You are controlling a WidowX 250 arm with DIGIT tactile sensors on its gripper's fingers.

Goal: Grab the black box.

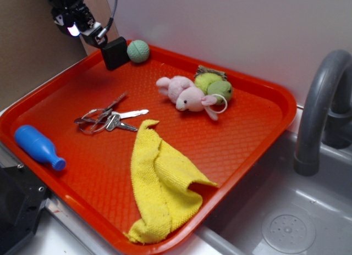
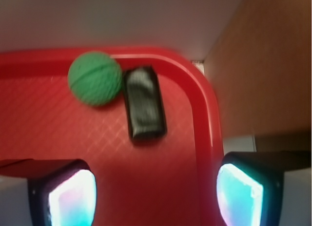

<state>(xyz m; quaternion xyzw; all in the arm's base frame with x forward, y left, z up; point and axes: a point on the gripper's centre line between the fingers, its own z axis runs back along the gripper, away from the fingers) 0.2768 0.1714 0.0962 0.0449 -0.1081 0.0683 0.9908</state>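
- Exterior view: the black box (image 1: 115, 52) sits in the far left corner of the red tray (image 1: 242, 150), touching or all but touching the green ball (image 1: 138, 50) on its right side. The tool (image 1: 94, 35) hangs just above and to the left of the box, near the tray's rim — close, but from here I cannot tell whether it touches the box.
- Exterior view, the rest of the tray: a bunch of keys (image 1: 107, 120), a blue bottle (image 1: 38, 147), a yellow cloth (image 1: 162, 186) and a pink and green soft toy (image 1: 198, 91) lie well apart from the box, so none of them is in the way. A grey tap (image 1: 319, 112) stands over the sink to the right.
- Wrist view: the box (image 2: 144, 103) lies flat on the tray (image 2: 97, 158), ahead of the fingers (image 2: 73, 199), with the ball (image 2: 94, 78) against its left edge and the tray's corner rim just beside it on the right. The jaws stand wide apart and hold nothing — the box is not between them.
- Progress, as I judge it: the approach is mostly done, the grasp is not begun. What is left is to come forward and down over the box, close on it without pinching the ball or the rim, and lift.
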